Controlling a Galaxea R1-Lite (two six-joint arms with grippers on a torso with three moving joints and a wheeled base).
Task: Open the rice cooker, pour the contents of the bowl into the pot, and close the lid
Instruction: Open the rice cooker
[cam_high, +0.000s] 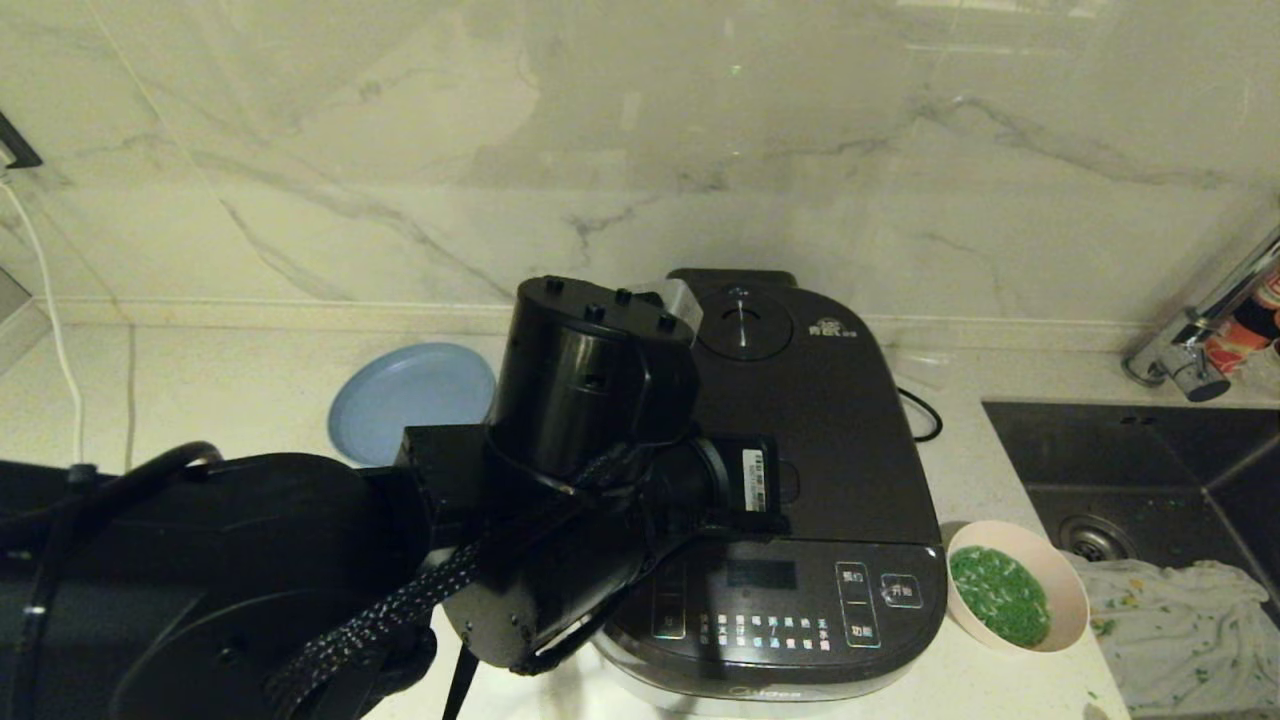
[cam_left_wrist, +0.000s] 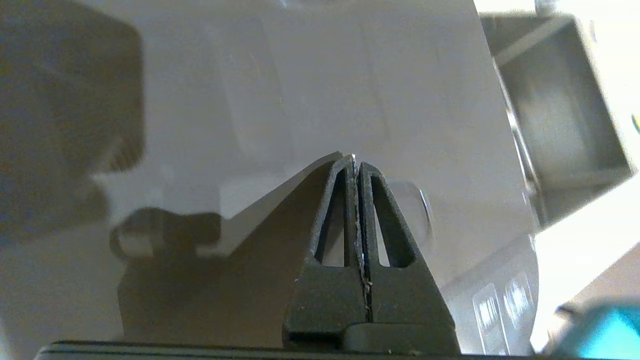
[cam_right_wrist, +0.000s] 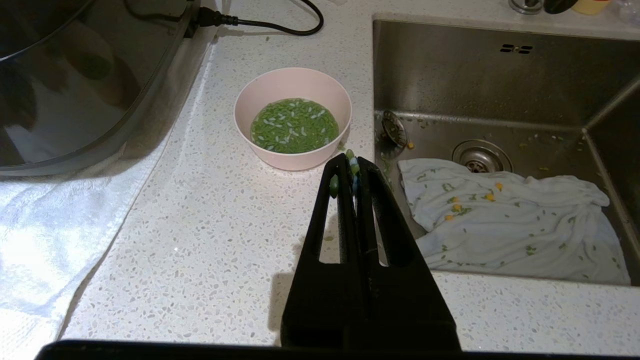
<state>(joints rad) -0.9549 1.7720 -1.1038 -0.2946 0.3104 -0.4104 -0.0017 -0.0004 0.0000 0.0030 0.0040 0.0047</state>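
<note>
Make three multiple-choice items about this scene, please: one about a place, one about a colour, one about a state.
1. Where does the bowl stand?
A. Inside the sink
B. On the counter between the rice cooker and the sink
C. On the blue plate

2. What colour are most of the contents?
A. Green
B. Red
C. Yellow

3. How is the lid?
A. Fully raised
B. Taken off
C. Shut

Answers:
1 B: the head view shows it beside the cooker's right side, short of the sink.
2 A: green grains with a few white ones.
3 C: it lies flat, and the closed left gripper is over it.
</note>
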